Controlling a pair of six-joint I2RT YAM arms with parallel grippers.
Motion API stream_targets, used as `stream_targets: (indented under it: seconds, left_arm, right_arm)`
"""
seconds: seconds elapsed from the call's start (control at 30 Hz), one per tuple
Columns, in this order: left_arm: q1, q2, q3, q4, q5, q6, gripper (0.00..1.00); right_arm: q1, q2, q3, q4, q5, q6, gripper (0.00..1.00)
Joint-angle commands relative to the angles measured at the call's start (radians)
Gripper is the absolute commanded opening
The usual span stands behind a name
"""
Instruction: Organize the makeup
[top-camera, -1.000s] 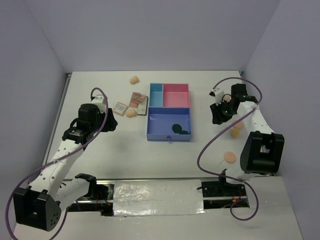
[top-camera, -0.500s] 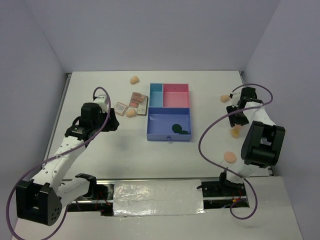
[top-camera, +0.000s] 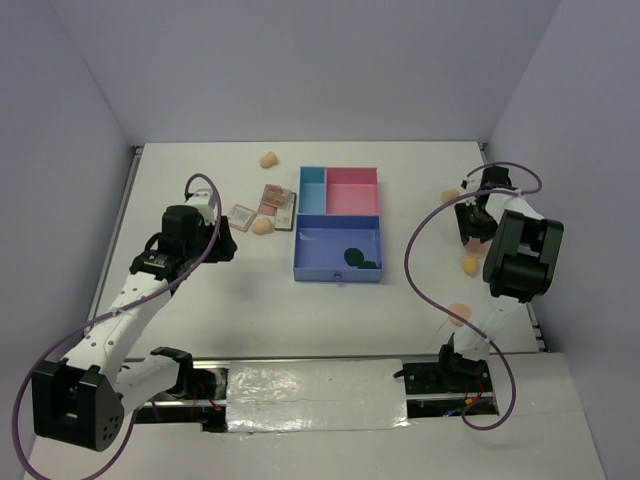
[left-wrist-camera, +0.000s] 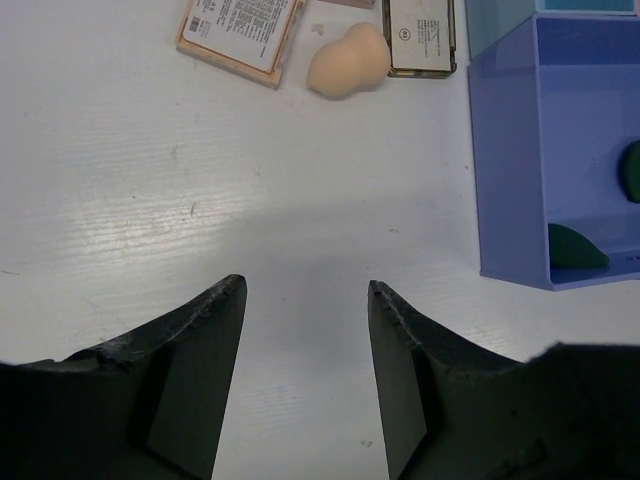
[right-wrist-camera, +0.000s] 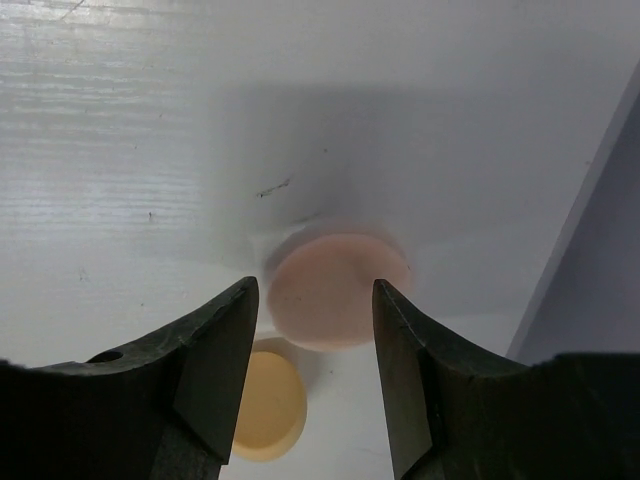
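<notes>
Makeup puff (right-wrist-camera: 335, 290), round, pale peach

I am looking at a white table (top-camera: 250, 320) with a blue-and-pink tray (top-camera: 338, 277) near its middle. Just left of the tray lie small palettes (top-camera: 278, 203), and an egg-shaped sponge (top-camera: 262, 226) sits just beside them. A second sponge (top-camera: 268, 159) rests toward the far edge. On the right side, a pink puff (right-wrist-camera: 335, 290) lies just beside a yellow puff (right-wrist-camera: 268, 405). A peach puff (top-camera: 459, 313) lies nearer the front edge, and a small peach piece (top-camera: 450, 196) farther back.
</notes>
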Motion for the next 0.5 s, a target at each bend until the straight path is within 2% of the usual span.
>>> stream_targets:
  seconds: [0.0,0.33,0.47]
  left_arm:
    - [0.008,-0.002,0.005,0.024,-0.012,0.025,0.64]
    - [0.008,-0.004,0.006,0.027,-0.014,0.027,0.64]
    - [0.008,-0.002,0.005,0.029,-0.012,0.030,0.64]
  right_arm:
    - [-0.006,0.030,0.050,0.011,-0.008,-0.019,0.57]
    - [-0.013,0.037,-0.037,-0.043,-0.026,-0.031,0.43]
    - [-0.011,0.033,-0.048,-0.057,-0.060,-0.054,0.28]
